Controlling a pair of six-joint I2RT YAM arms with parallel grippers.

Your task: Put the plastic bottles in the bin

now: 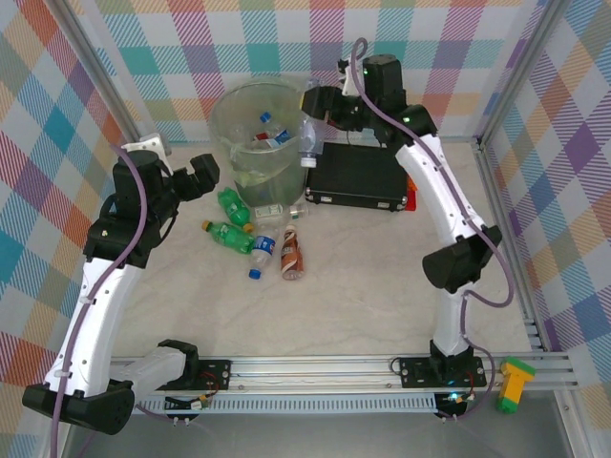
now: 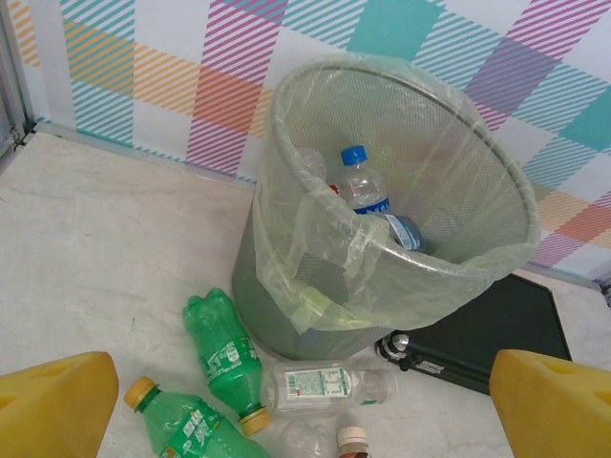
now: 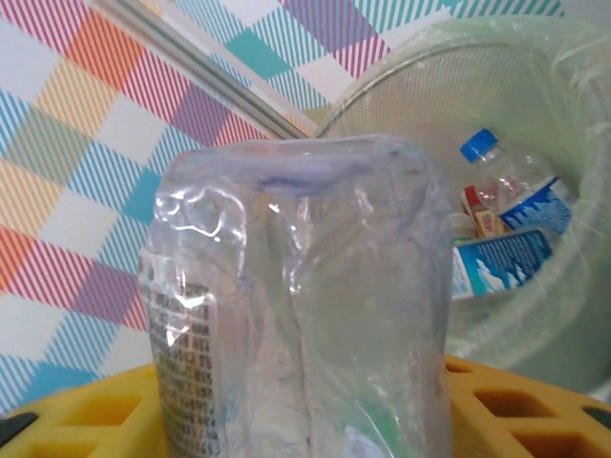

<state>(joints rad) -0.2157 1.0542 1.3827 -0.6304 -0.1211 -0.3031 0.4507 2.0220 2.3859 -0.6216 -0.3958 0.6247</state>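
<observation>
Right wrist shows right jaws clamped on a clear bottle [image 3: 305, 305]; left wrist shows left jaws apart before the bin [image 2: 279, 196].

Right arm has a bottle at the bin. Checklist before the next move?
1. Clear bottle gripped in right pincer: ok.
2. Clear bottle over the bin opening: cannot tell; it hangs at the right rim.
3. Bin upright: ok.
4. Left pincer open, empty: ok.
5. Table cleared of bottles: not ok; green bottles and a brown-labelled bottle lie beside the bin.
</observation>
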